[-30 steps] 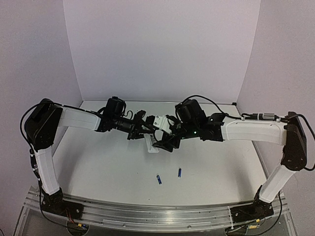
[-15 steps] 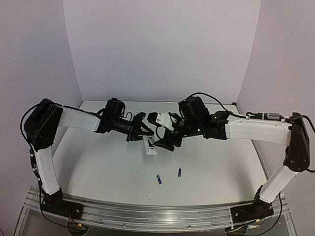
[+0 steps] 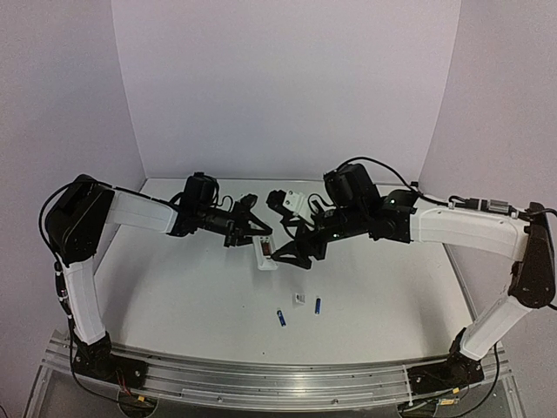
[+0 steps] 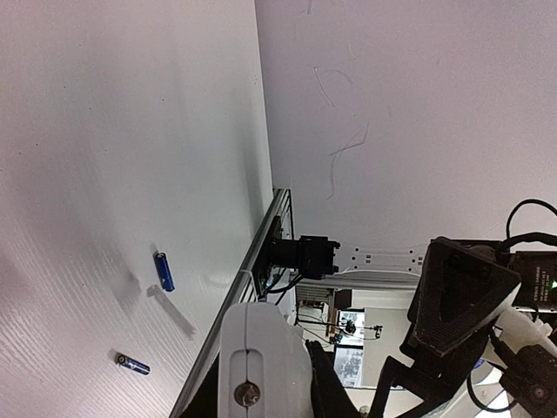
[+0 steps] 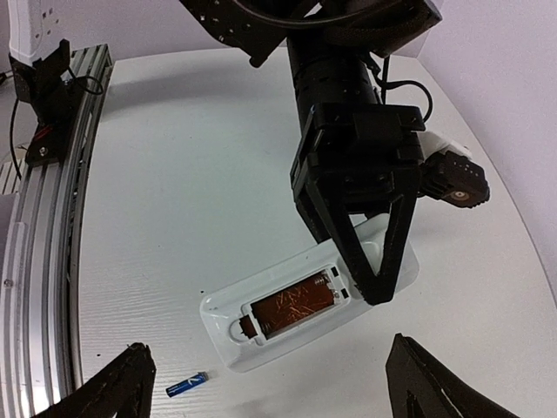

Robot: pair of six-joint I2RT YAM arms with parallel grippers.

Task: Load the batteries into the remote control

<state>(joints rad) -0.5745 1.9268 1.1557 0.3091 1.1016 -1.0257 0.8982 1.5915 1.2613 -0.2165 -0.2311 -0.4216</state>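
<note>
1. The left gripper [image 5: 372, 287] pinches one end of the remote [image 5: 287, 312], whose battery bay is open and faces up.
2. The right gripper [image 5: 277, 383] is beside it, fingers spread wide and holding nothing.
3. The batteries [image 3: 280, 318] [image 3: 318, 306] lie on the table [image 3: 174, 287], with the cover [image 3: 299, 300] between them.

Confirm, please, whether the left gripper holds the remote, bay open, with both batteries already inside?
Not inside: the left gripper holds the remote, bay open but empty, per the right wrist view; both batteries lie on the table in the top view.
</note>
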